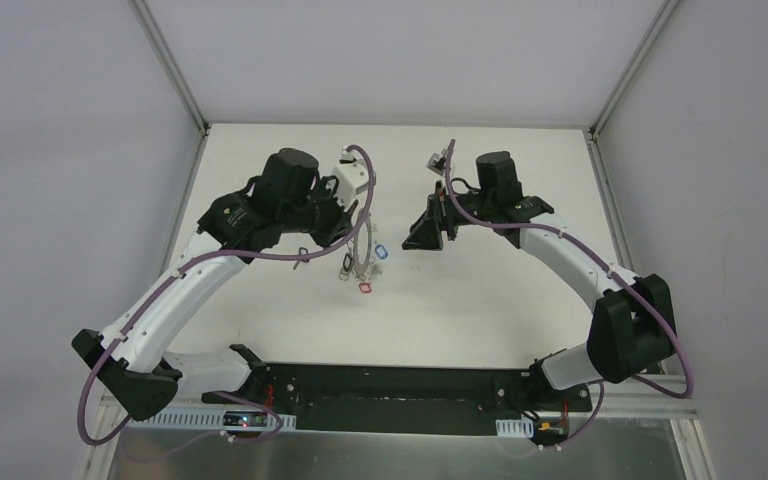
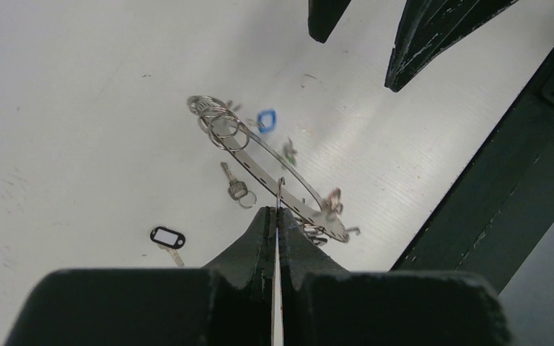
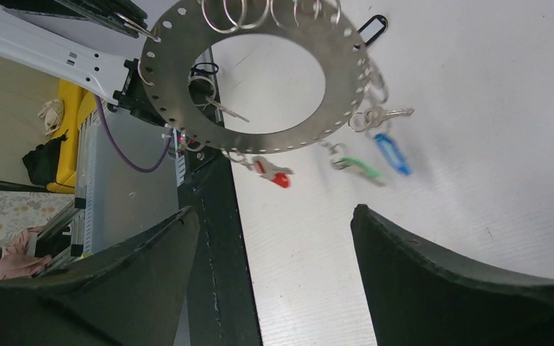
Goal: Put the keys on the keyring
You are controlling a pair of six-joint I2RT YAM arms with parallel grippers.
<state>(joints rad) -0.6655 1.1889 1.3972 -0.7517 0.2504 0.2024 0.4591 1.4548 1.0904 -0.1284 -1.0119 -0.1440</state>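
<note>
The keyring (image 3: pixel 260 140) is a flat grey metal ring pierced with small holes. It hangs above the table, edge-on in the left wrist view (image 2: pixel 267 166). My left gripper (image 2: pixel 275 213) is shut on a small split ring threaded through its rim. Split rings and keys dangle from it, with a red tag (image 3: pixel 278 175), a green tag (image 3: pixel 361 169) and a blue tag (image 3: pixel 392 153). A black-tagged key (image 2: pixel 167 238) and a plain silver key (image 2: pixel 234 186) lie loose on the table. My right gripper (image 3: pixel 274 216) is open and empty, just right of the keyring (image 1: pixel 360 255), apart from it.
The black base rail (image 1: pixel 390 385) runs along the table's near edge, and shows in the wrist views. White walls and metal frame posts (image 1: pixel 175 70) close the table on three sides. The right gripper's fingers (image 2: pixel 418 36) show in the left wrist view.
</note>
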